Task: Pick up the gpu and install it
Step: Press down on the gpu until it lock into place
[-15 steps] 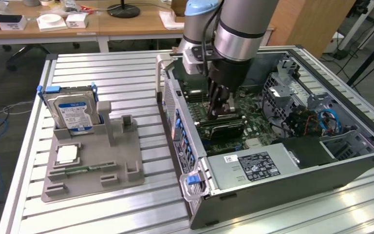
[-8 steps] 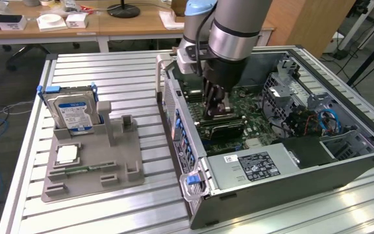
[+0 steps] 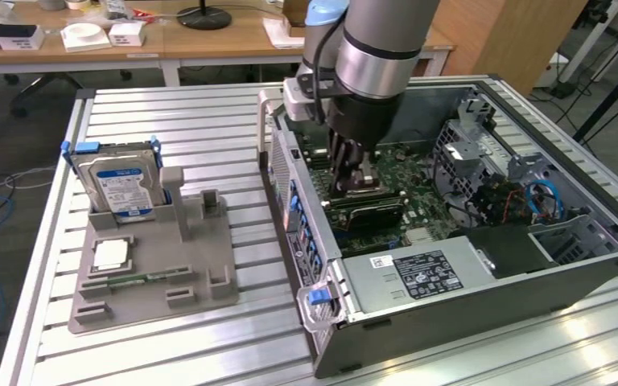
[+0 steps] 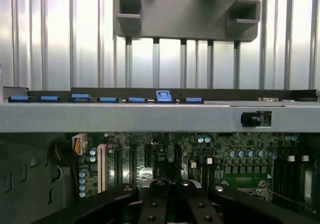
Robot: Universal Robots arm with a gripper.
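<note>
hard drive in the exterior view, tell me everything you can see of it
The hard drive is a boxy silver metal unit with a blue and white label on the face turned toward the camera. Blue plastic rails run along both of its sides, with tabs sticking out at the top. It stands upright on one end in a slot at the far corner of the grey holder, on the exterior view's left. Only the holder touches it.
</note>
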